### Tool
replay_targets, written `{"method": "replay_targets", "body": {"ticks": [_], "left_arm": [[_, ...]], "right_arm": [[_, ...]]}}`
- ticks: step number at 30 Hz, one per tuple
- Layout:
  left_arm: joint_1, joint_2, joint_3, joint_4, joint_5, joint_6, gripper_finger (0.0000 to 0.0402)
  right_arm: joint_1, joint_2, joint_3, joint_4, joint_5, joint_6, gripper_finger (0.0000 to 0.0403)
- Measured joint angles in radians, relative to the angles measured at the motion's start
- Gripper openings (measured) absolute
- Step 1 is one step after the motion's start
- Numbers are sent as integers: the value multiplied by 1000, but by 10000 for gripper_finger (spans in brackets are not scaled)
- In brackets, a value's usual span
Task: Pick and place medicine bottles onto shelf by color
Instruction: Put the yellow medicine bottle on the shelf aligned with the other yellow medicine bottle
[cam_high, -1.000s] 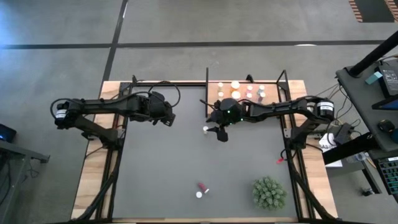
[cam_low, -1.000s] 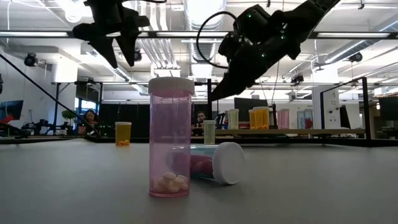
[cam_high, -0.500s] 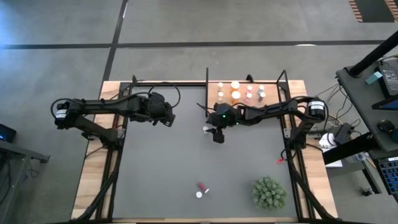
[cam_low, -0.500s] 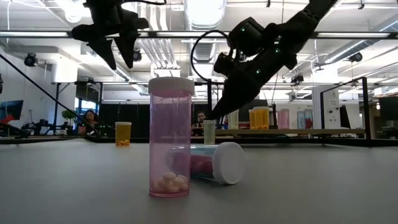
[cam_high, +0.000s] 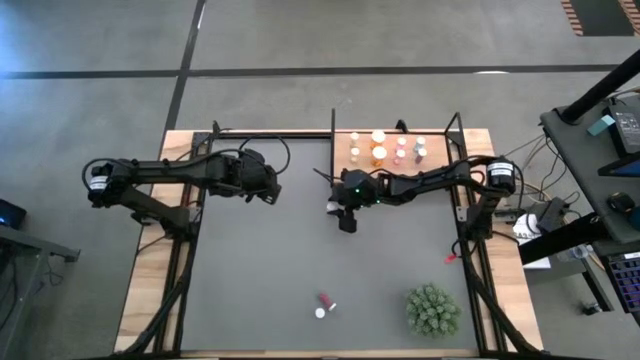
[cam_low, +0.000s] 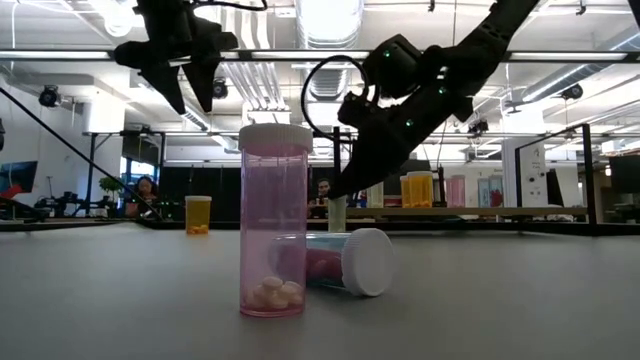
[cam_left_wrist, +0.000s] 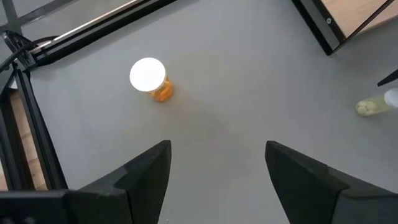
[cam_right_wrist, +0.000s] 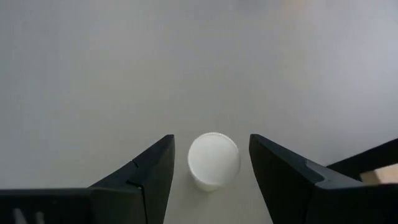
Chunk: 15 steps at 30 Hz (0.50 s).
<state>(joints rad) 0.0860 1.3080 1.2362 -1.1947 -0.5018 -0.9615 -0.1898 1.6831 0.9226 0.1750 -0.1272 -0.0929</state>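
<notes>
A pale green bottle (cam_right_wrist: 213, 160) with a white cap stands upright on the dark grey mat, near the shelf (cam_high: 388, 163). My right gripper (cam_right_wrist: 211, 140) is open just above it, one finger on either side of the cap and clear of it. The low view shows the fingertips (cam_low: 340, 186) right over the bottle (cam_low: 337, 212). My left gripper (cam_left_wrist: 217, 168) is open and empty, high over an upright orange bottle (cam_left_wrist: 150, 79) at the mat's far left. Several bottles stand on the shelf. Two bottles lie near the front: a pink one upright (cam_low: 275, 220), a blue one on its side (cam_low: 340, 262).
A green spiky plant (cam_high: 432, 310) stands at the near right of the mat. A small red thing (cam_high: 450, 259) lies by the right frame post. The shelf's black posts (cam_high: 333, 150) rise just behind my right gripper.
My right gripper has gone down and a little toward the table's left edge, until it is over the pale green bottle, with its fingers still open. The bottle has stayed where it was.
</notes>
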Motion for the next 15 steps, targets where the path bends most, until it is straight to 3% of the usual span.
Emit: {"method": "replay_targets", "body": {"ticks": [8, 15], "left_arm": [[0, 0, 0, 0, 0, 0, 244], [0, 0, 0, 0, 0, 1, 244]], "right_arm": [[0, 9, 0, -8, -1, 68, 191], [0, 11, 0, -9, -2, 69, 137]]}}
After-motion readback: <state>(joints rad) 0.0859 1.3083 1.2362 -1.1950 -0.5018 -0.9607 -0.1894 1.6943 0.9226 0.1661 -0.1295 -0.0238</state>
